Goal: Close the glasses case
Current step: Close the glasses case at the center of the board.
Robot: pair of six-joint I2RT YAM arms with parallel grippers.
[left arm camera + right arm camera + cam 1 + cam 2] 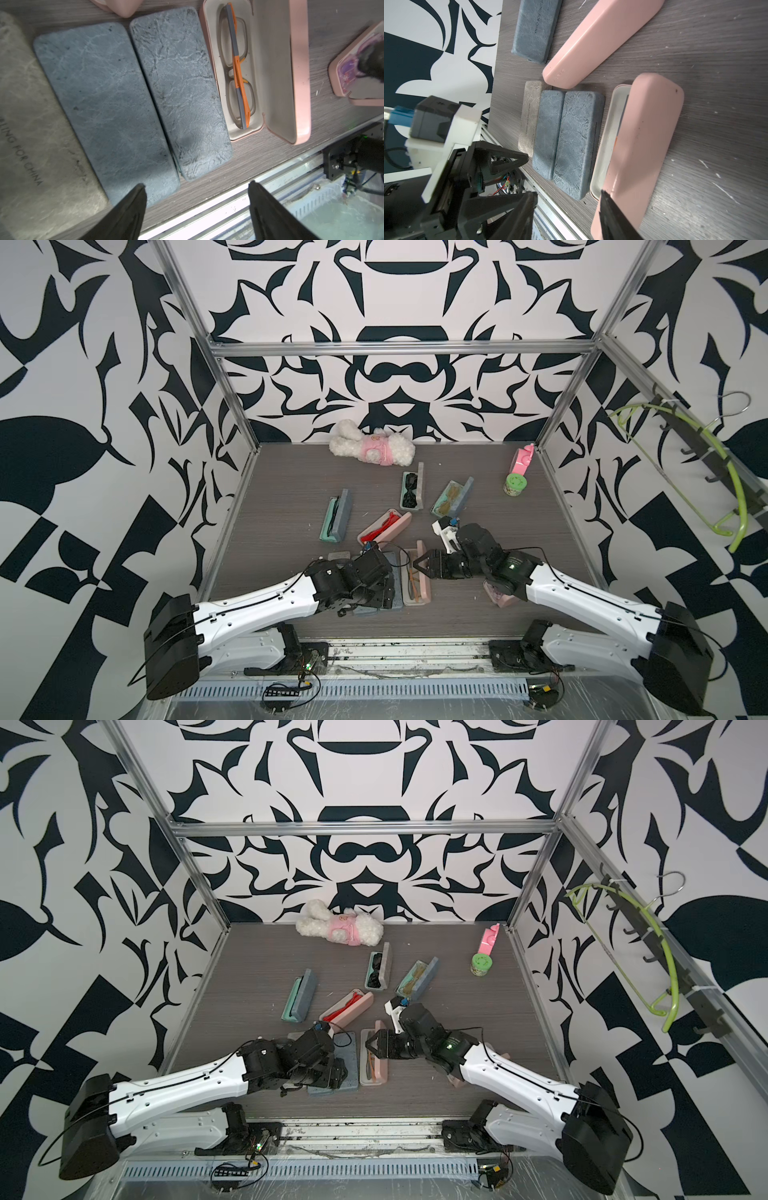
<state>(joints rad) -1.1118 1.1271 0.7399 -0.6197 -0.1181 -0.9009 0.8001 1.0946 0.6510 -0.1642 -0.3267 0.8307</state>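
Note:
The open pink glasses case [209, 62] lies near the table's front, also seen in both top views [415, 593] [374, 1073]. Grey-and-orange glasses [236, 68] rest in its tray. Its lid [643, 135] stands raised along the tray's right side, tilted over it. My right gripper [569, 194] is open, and its fingertips are clear of the lid. In a top view the right gripper [419, 562] sits at the lid's far end. My left gripper [197, 185] is open and empty, above the front end of two closed blue cases [104, 99].
A closed grey case [31, 135] lies beside the blue ones. Several more open cases [384, 526] are spread mid-table. A plush toy [372, 443] and a green jar [515, 484] sit at the back. Another pink case [503, 597] lies under my right arm.

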